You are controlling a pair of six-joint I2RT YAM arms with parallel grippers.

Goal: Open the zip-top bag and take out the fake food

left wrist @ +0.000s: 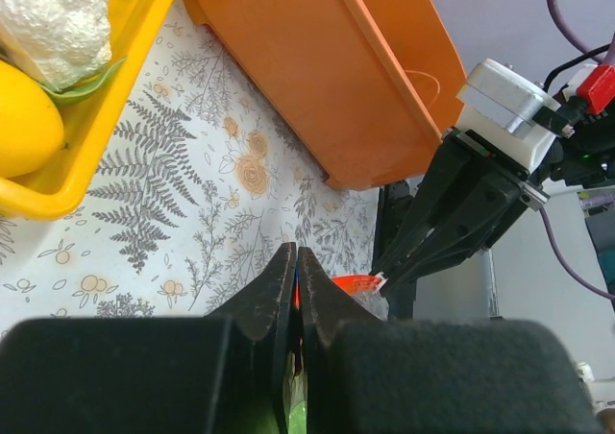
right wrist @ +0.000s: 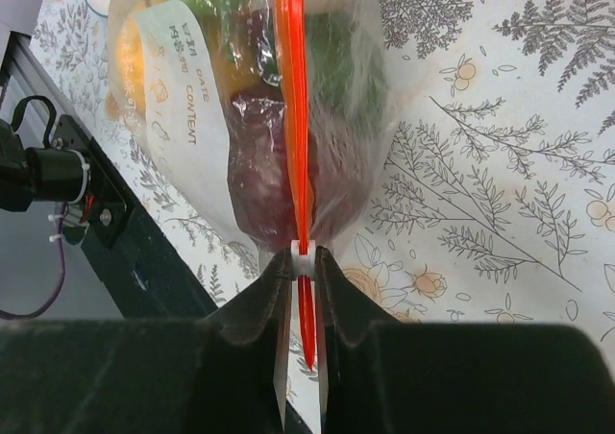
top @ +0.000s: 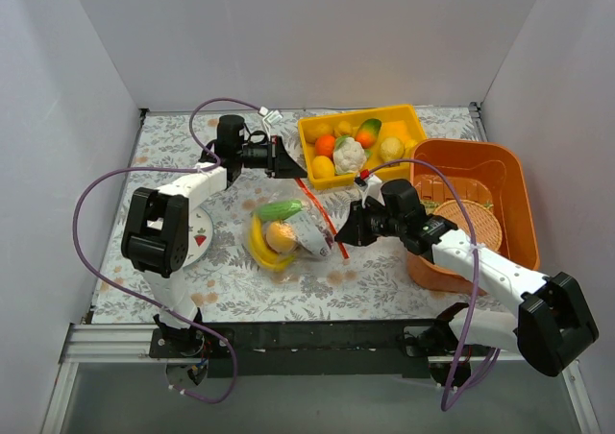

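The zip-top bag [top: 288,230] is clear, with a red zip strip [top: 325,213] stretched between my two grippers. Inside it are fake food pieces: a yellow banana bunch [top: 261,249], a green piece [top: 279,209] and a dark red fruit [right wrist: 264,189]. My left gripper [top: 293,168] is shut on the bag's far end, pinching the red strip [left wrist: 356,282]. My right gripper [top: 344,237] is shut on the white slider [right wrist: 304,260] at the strip's near end. The strip [right wrist: 291,88] looks closed along the bag's mouth.
A yellow tray [top: 408,117] with several toy vegetables stands at the back, just right of the left gripper. An orange tub [top: 514,180] holding a woven basket stands on the right, under the right arm. A white disc [top: 200,230] lies by the left arm.
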